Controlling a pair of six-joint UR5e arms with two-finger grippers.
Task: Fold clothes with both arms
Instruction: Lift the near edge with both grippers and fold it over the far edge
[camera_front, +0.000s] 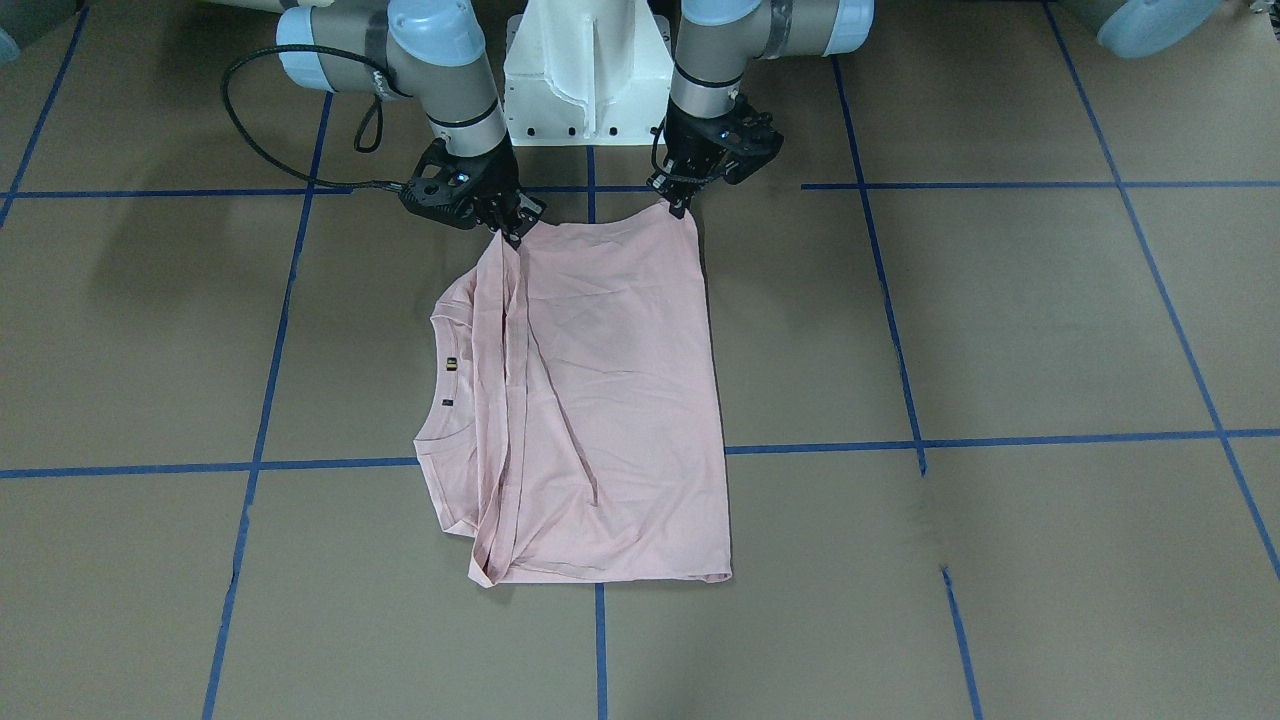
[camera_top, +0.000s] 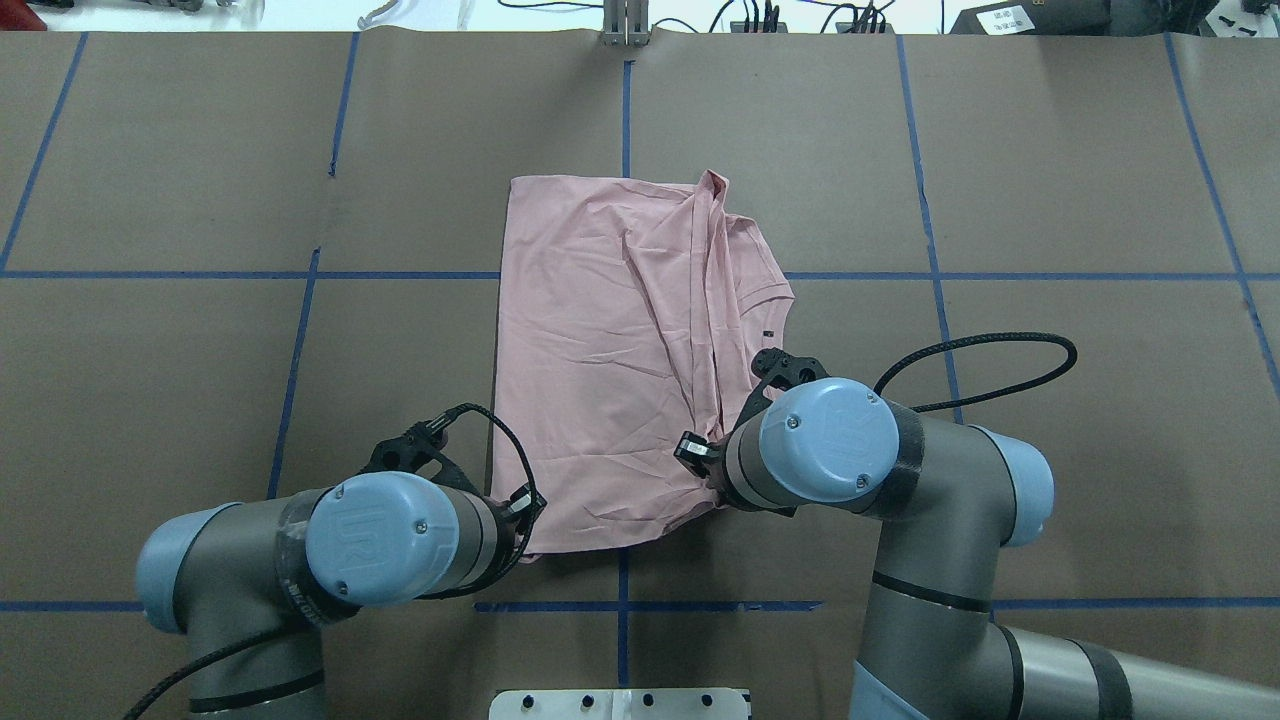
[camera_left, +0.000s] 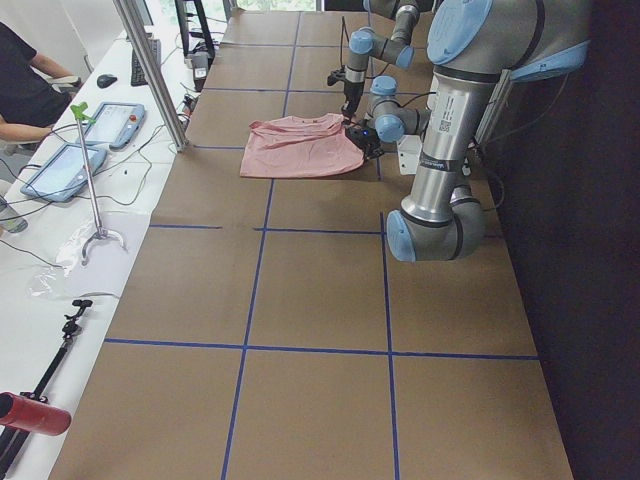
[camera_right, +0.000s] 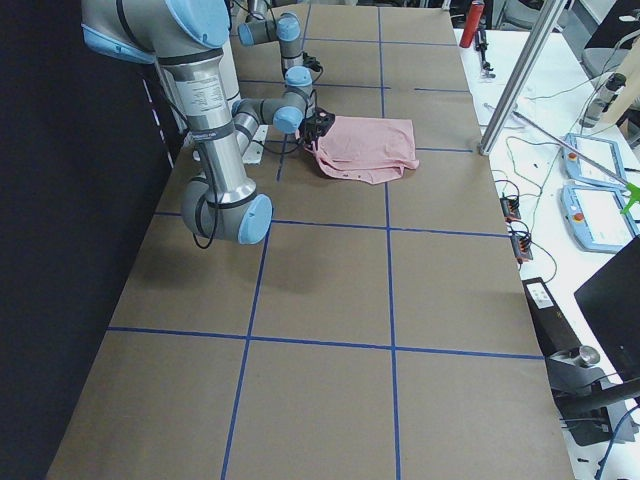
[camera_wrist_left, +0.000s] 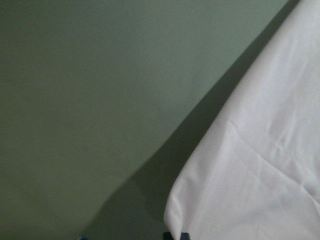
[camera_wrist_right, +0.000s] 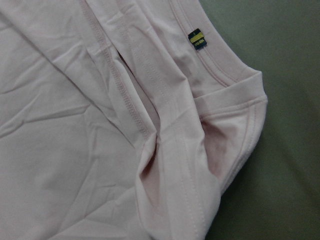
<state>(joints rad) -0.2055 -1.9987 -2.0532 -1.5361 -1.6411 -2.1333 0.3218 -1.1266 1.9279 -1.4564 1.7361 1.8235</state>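
The pale pink T-shirt lies folded on the brown table, plain side up, print hidden. Its ribbed collar and small black neck tag face the robot's right. My left gripper is shut on the shirt's near corner on its left side; it also shows in the overhead view. My right gripper is shut on the bunched near edge beside the sleeve, also in the overhead view. The right wrist view shows the collar and tag. The left wrist view shows only a shirt edge.
The white pedestal base stands just behind the grippers. Blue tape lines cross the brown table cover. A black cable loops off the right arm. An operators' bench with tablets runs along the far side.
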